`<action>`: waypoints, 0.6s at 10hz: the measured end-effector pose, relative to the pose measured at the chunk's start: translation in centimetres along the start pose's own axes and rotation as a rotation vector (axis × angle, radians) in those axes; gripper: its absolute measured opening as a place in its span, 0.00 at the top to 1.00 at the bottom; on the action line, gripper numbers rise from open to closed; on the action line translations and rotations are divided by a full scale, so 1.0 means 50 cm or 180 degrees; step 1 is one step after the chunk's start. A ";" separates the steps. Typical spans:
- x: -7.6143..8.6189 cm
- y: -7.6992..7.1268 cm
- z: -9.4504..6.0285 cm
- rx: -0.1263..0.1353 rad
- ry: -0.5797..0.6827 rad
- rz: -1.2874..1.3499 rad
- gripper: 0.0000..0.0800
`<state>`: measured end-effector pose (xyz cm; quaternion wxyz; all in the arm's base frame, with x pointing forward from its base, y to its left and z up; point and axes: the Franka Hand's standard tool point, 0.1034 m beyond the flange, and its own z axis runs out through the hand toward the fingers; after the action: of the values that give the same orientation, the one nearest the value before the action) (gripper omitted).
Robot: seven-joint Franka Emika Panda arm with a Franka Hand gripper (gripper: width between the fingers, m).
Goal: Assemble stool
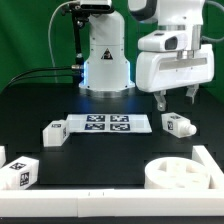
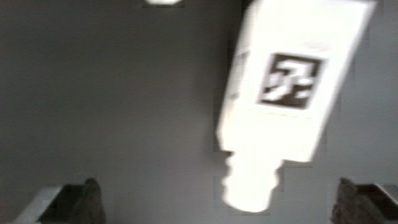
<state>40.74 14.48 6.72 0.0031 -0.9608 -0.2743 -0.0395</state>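
The gripper [image 1: 176,99] hangs over the table with its jaws spread wide, gripping nothing. One stool leg [image 1: 178,123] lies just beneath it, not touched. In the wrist view both fingers [image 2: 71,203] stand clear of the leg's peg. The round seat [image 1: 180,174] rests nearer the front, on the exterior view's right.

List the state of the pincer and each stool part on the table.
Pincer: open, empty, over the leg at the exterior view's right.
That leg: lying flat, loose, not gripped.
Leg at the exterior view's middle left: lying loose.
Leg at the exterior view's near left: lying loose.
Seat: loose, no legs fitted.
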 end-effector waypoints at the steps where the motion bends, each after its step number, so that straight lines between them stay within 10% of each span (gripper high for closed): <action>1: 0.000 0.001 0.000 0.0002 0.0003 -0.0008 0.19; 6: -0.014 -0.048 0.079 0.0128 0.0033 0.0225 0.19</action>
<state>39.18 16.28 2.68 0.0252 -0.9694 -0.2410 -0.0388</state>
